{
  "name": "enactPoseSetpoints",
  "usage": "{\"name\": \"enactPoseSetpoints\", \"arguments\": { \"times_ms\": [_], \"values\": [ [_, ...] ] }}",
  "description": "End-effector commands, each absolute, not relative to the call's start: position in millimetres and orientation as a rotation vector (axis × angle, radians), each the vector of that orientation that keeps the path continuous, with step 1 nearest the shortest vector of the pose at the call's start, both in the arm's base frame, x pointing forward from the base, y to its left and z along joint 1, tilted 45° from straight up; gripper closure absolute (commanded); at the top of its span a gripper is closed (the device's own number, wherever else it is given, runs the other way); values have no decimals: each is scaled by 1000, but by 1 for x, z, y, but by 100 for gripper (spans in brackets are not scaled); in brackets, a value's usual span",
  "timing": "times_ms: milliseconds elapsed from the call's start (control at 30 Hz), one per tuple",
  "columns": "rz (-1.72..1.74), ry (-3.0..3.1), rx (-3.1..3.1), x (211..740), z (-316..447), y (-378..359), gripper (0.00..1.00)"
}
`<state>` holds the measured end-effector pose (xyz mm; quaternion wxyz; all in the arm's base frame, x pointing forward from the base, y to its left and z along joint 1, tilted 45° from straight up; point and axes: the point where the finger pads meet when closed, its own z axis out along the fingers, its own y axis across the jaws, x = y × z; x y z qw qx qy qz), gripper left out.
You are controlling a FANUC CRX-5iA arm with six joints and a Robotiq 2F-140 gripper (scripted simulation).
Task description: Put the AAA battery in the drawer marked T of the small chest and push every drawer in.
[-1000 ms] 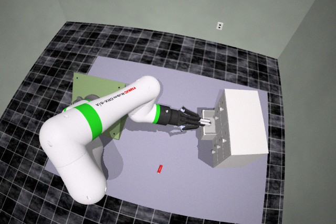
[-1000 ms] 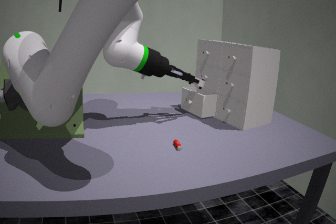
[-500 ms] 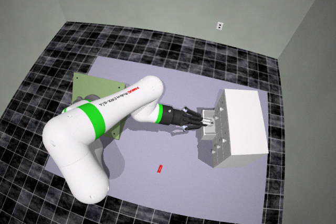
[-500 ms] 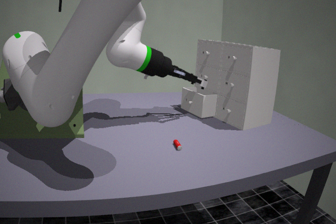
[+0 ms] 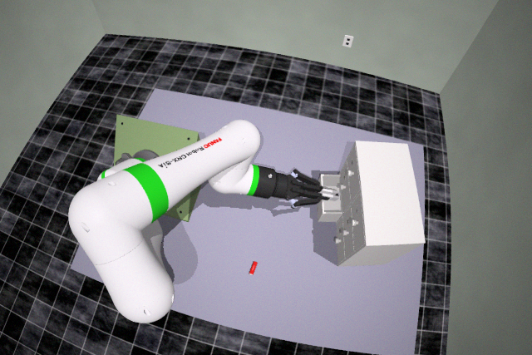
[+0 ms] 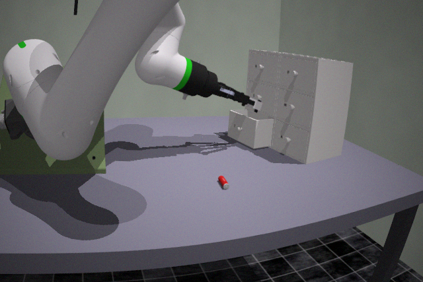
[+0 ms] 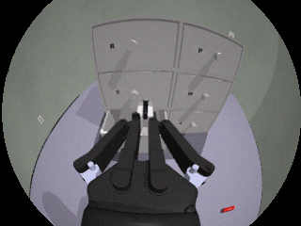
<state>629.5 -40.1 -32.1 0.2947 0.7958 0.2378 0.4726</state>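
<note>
My gripper [image 5: 332, 193] [image 6: 256, 104] [image 7: 145, 107] is shut on a slim dark cylinder, which looks like the AAA battery [image 5: 337, 194] [image 6: 256, 111] [image 7: 145, 105]. It sits upright between the pale fingertips, over the open lower-left drawer [image 5: 330, 217] [image 6: 263, 132] [image 7: 105, 123] and close to the chest front. That drawer stands out of the small chest [image 5: 388, 192] [image 6: 329, 111] [image 7: 146, 58]; its letter is too small to read in the exterior view and hidden in the wrist view. The other drawers look pushed in.
A short red cylinder [image 5: 253, 268] [image 6: 223, 181] [image 7: 228, 209] with a silvery end lies on the table [image 5: 283, 299] [image 6: 177, 211], well away from the chest. Small knobs stick out of the drawer fronts, and the middle-left knob [image 6: 258, 96] [image 7: 134, 93] is near the fingertips.
</note>
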Motion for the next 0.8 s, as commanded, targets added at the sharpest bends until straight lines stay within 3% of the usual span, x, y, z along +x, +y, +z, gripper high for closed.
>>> {"name": "enactPoseSetpoints", "arguments": {
  "times_ms": [0, 767],
  "values": [
    [1258, 633, 2118, 630, -32, -40, 97],
    [1258, 633, 2118, 626, -31, -40, 97]
  ]
}}
